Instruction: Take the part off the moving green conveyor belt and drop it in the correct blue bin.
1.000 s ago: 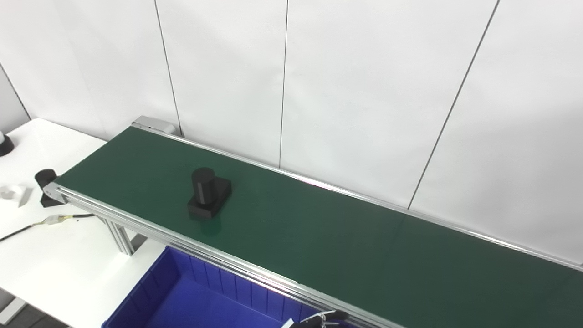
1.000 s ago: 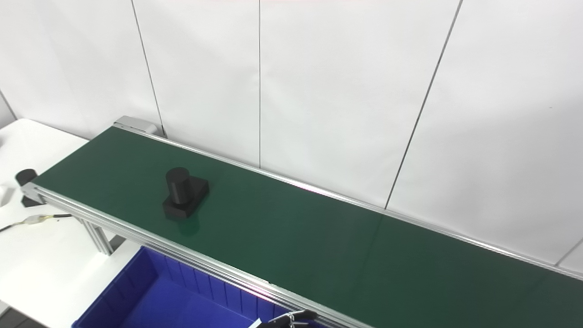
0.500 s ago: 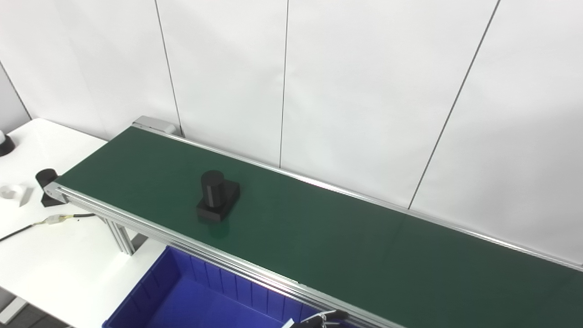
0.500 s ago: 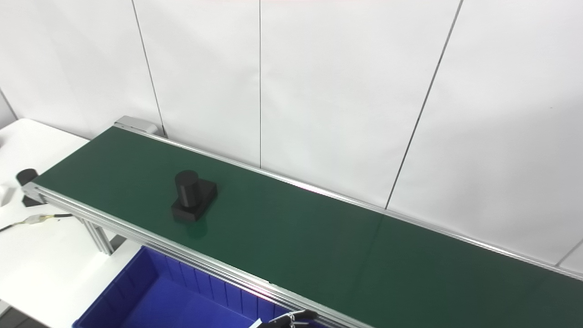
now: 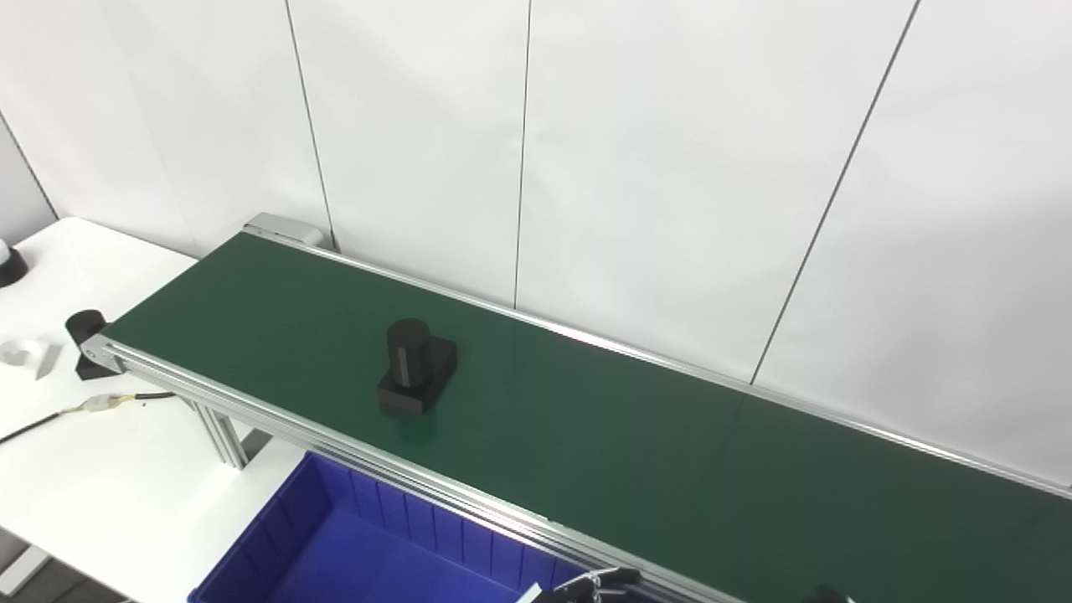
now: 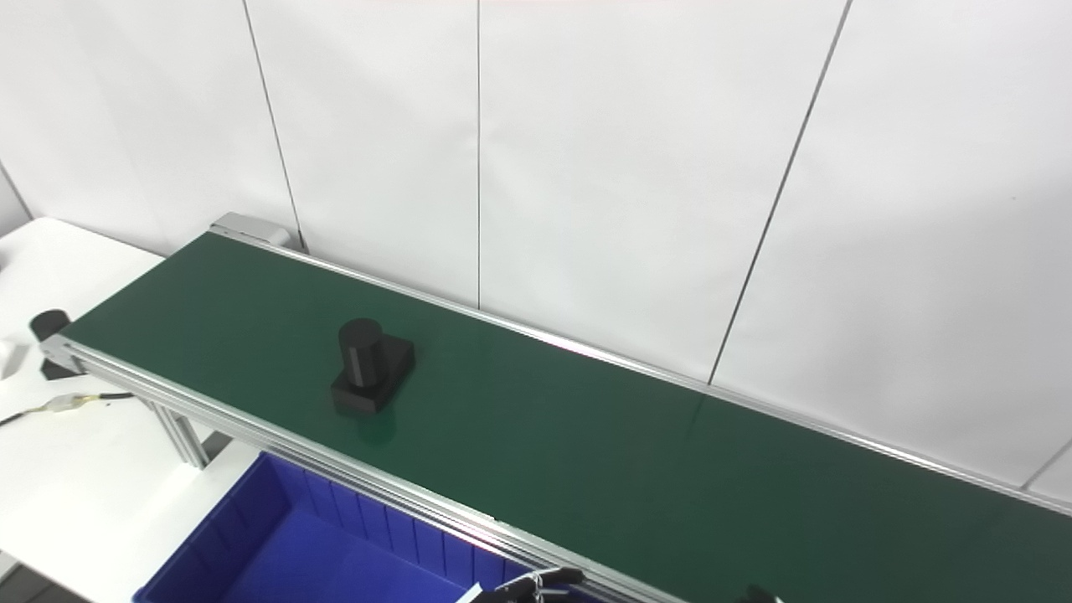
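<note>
A black part [image 5: 414,375], an upright cylinder on a square base, rides on the green conveyor belt [image 5: 636,435] left of its middle; it also shows in the right eye view [image 6: 370,377]. A blue bin [image 5: 276,544] sits below the belt's near rail. Dark fingertips [image 5: 599,580] of what seems to be my left hand peek over the bottom edge, far from the part. A dark tip [image 5: 825,595] of my right hand just shows at the bottom edge. Whether either hand is open or shut is hidden.
A white table [image 5: 109,486] stands at the left with a black cylinder [image 5: 84,323], a white block [image 5: 25,353] and a cable [image 5: 100,404]. The conveyor's leg [image 5: 222,435] stands by the bin. A white panelled wall runs behind the belt.
The black part has ridden rightward along the belt. A dark tip of the right hand has come into view at the bottom edge.
</note>
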Available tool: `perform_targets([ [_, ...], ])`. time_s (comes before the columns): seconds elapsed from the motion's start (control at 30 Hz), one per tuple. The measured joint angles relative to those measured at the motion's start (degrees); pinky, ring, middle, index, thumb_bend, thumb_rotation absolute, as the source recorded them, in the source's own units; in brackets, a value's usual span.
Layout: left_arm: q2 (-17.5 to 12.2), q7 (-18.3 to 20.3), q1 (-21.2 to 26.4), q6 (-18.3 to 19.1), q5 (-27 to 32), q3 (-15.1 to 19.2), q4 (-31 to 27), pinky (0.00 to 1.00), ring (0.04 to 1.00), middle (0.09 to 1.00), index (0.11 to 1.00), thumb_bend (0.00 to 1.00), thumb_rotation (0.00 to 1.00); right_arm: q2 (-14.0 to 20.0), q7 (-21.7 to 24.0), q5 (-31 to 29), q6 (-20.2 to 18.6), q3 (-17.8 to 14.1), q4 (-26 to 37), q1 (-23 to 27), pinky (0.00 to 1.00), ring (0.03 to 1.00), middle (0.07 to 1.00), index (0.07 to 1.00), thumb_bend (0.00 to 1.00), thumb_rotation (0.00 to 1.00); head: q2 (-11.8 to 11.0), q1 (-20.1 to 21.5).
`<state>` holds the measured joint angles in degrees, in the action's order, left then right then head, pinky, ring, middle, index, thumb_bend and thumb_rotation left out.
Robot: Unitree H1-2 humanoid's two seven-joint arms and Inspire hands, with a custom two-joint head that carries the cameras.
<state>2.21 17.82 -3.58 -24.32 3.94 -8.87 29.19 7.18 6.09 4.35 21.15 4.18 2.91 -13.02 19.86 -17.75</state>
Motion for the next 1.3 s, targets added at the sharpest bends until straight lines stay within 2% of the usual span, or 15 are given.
perform_targets([
  [0.1,0.0,0.0,0.0,0.0,0.0,0.0,0.0,0.65,0.745,0.778,0.846,0.98,0.33,0.2,-0.4,0.8,-0.8,-0.9,4.0,0.3,0.71,0.8,0.815,0.836,0.72,0.12,-0.1,0.0],
  [0.23,0.0,0.0,0.3,0.0,-0.1,0.1,0.2,0.65,0.745,0.778,0.844,0.98,0.34,0.2,-0.3,0.8,-4.7,-1.1,8.4,1.8,0.72,0.808,0.81,0.826,0.73,0.16,-0.4,0.2],
  [0.63,0.0,0.0,1.3,-0.2,0.0,0.5,2.1,0.64,0.749,0.783,0.848,0.99,0.35,0.2,-0.3,1.9,-10.1,-1.2,9.1,9.8,0.77,0.846,0.841,0.839,0.71,0.23,-1.0,1.0],
  [0.83,0.0,0.0,2.2,-0.2,-0.2,0.6,3.1,0.64,0.746,0.781,0.847,1.0,0.36,0.2,-0.3,2.8,-12.0,-0.9,3.6,14.6,0.76,0.826,0.823,0.825,0.74,0.2,-1.4,1.9],
  [1.2,-0.1,0.1,2.5,-0.6,-0.2,0.8,3.6,0.64,0.739,0.778,0.844,1.0,0.35,-0.8,-0.4,4.7,-11.4,0.3,-7.8,20.5,0.81,0.846,0.836,0.827,0.74,0.16,-1.6,3.7],
  [1.3,-0.2,0.1,2.7,-0.7,-0.2,0.8,3.9,0.65,0.74,0.781,0.848,1.0,0.36,-0.9,-0.7,5.1,-10.1,0.6,-11.3,22.8,0.82,0.85,0.838,0.827,0.74,0.18,-1.6,3.7],
])
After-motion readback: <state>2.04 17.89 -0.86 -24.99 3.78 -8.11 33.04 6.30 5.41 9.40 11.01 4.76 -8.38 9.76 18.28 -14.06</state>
